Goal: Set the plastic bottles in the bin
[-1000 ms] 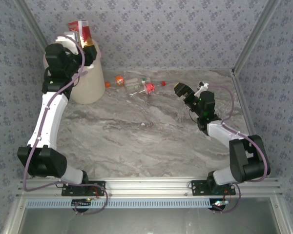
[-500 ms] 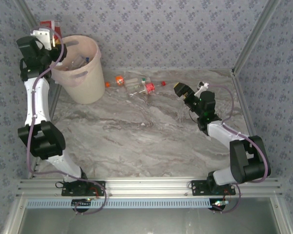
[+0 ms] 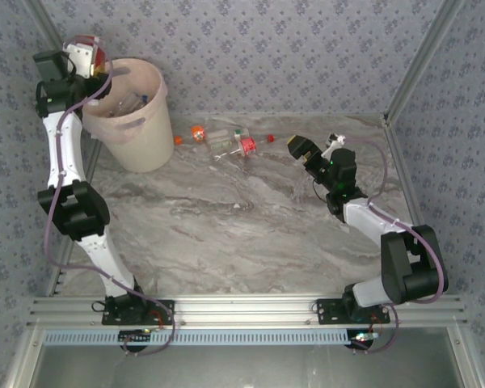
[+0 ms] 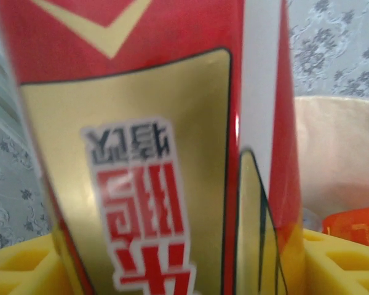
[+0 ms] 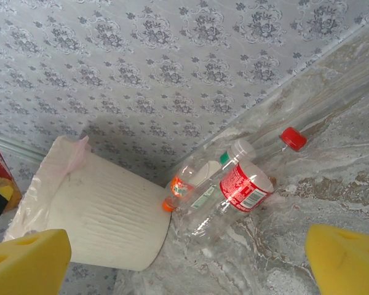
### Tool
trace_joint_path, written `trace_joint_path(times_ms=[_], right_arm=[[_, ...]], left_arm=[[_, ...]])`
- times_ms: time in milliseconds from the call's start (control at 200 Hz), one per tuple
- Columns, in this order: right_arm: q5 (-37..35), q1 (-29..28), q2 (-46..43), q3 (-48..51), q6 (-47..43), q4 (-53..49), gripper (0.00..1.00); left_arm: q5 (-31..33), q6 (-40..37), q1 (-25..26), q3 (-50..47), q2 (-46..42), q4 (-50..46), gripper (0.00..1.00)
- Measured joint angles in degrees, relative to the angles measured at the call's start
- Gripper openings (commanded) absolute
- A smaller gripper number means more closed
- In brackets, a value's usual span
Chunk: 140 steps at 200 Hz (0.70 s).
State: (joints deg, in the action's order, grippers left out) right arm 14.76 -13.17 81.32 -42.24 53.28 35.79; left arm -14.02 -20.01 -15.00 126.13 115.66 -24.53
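Note:
My left gripper [image 3: 81, 58] is raised at the far left rim of the cream bin [image 3: 137, 121], opening around a red and gold drink carton [image 4: 172, 153] that stands between its yellow pads [image 4: 344, 258]. Inside the bin [image 4: 338, 153] lies an orange-labelled bottle [image 4: 357, 224]. On the table right of the bin lie three plastic bottles: an orange-labelled one [image 5: 181, 190], a clear one with a green ring [image 5: 237, 152] and a red-labelled one [image 5: 246, 184]. A red cap [image 5: 293, 138] is on the red-labelled one. My right gripper [image 5: 187, 267] hovers open, apart from them, to their right.
Patterned walls close the back and sides, and a metal post [image 3: 412, 65] rises at the back right corner. Marbled table [image 3: 226, 234] stretches between the bottles [image 3: 226, 139] and the arm bases. The right gripper [image 3: 314, 148] is at mid height over the table's right half.
Over the last second the left arm swung from above the bin to its far left rim with the carton. The right arm has stayed put.

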Motion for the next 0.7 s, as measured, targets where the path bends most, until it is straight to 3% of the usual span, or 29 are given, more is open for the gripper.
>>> trace_joint_path(times_ms=[105, 485, 700], right_arm=[[-0.28, -0.07, 0.0, -0.07, -0.15, -0.59, 1.0], [-0.59, -0.63, 0.0, -0.44, -0.33, -1.09, 1.0], [-0.61, -0.63, -0.02, -0.46, -0.35, -2.71, 1.0]], left_arm=[[3.21, -1.16, 0.0, 0.02, 0.31, -0.92, 0.98], [7.1, 3.67, 0.31, -0.04, -0.39, -1.27, 0.98], [9.05, 9.18, 4.02, -1.49, -3.17, -1.29, 0.98]])
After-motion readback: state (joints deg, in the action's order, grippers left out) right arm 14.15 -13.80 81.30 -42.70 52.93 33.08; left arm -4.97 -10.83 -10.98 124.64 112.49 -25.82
